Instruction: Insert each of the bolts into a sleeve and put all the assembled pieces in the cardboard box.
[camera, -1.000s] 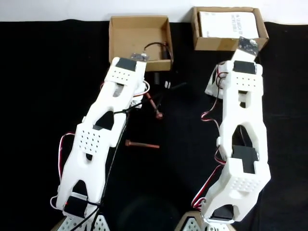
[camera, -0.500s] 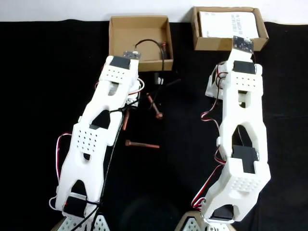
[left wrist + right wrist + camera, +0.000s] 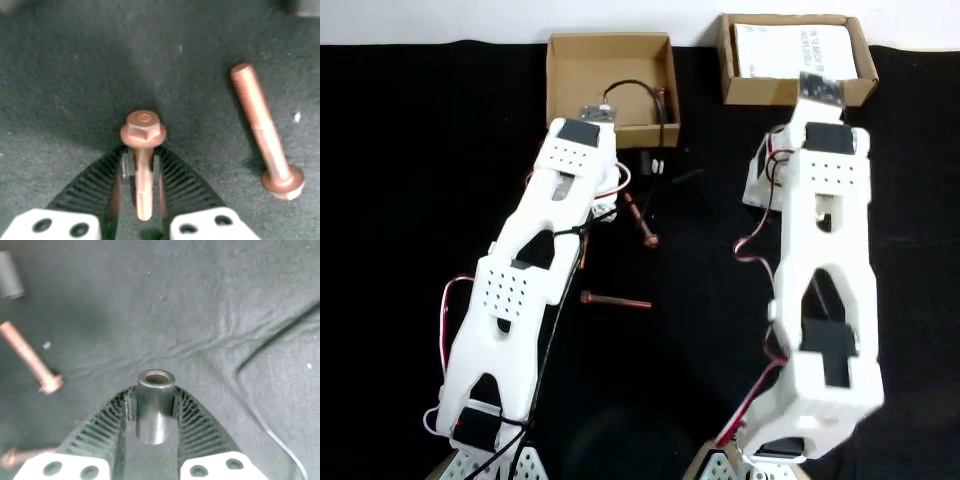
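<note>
Two white plastic robot arms stand side by side on a black cloth-covered table (image 3: 410, 150). The left gripper (image 3: 142, 152) is closed on the shank of a copper-coloured flanged hex bolt (image 3: 143, 131), whose head pokes out just past the ribbed black fingers (image 3: 95, 180). The right gripper (image 3: 154, 395) is clamped around a dark cylindrical metal sleeve (image 3: 155, 410), with its open bore facing away from the wrist.

Between the arms, a slanted loose bolt (image 3: 641, 222) lies on the cloth, and a crosswise loose bolt (image 3: 615, 299) lies nearer. A second dark sleeve (image 3: 10, 282) lies on the cloth near one of the bolts.

At the far left, just beyond the left arm (image 3: 535, 260), sits an open brown cardboard box (image 3: 580, 75) with a bolt inside. At the far right, just beyond the right arm (image 3: 825, 230), a second cardboard box (image 3: 730, 75) holds a white printed sheet (image 3: 790, 50).
</note>
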`<state>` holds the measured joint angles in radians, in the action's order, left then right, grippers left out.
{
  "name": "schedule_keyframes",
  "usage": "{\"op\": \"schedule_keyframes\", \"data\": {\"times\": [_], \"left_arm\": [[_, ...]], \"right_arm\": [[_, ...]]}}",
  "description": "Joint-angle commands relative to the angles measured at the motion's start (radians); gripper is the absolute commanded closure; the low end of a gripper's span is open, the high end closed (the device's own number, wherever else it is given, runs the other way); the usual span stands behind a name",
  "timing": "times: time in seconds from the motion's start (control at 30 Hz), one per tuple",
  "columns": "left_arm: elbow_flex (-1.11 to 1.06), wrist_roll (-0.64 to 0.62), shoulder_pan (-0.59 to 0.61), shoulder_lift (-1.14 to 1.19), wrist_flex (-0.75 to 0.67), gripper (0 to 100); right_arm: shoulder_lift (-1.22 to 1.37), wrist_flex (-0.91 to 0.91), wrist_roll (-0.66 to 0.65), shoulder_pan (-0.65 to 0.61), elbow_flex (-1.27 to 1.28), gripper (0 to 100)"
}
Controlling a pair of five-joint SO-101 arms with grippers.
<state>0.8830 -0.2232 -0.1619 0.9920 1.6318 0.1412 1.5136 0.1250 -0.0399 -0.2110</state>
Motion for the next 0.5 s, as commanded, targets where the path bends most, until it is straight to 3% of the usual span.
{"op": "schedule_keyframes", "data": {"times": [0.0,0.2,0.33,0.47], "left_arm": [[0.140,0.078,0.008,-0.021,0.057,99],[0.427,0.080,0.018,-0.067,0.143,99],[0.355,0.081,-0.010,-0.245,0.143,99],[0.168,0.155,-0.038,-0.509,0.138,99]], "right_arm": [[-0.200,0.065,-0.009,-0.005,-0.004,99.1],[-0.421,0.222,-0.071,-0.010,-0.001,99.1],[-0.573,0.239,-0.071,-0.012,0.111,99.1],[-0.773,0.191,-0.071,-0.087,0.378,99.1]]}}
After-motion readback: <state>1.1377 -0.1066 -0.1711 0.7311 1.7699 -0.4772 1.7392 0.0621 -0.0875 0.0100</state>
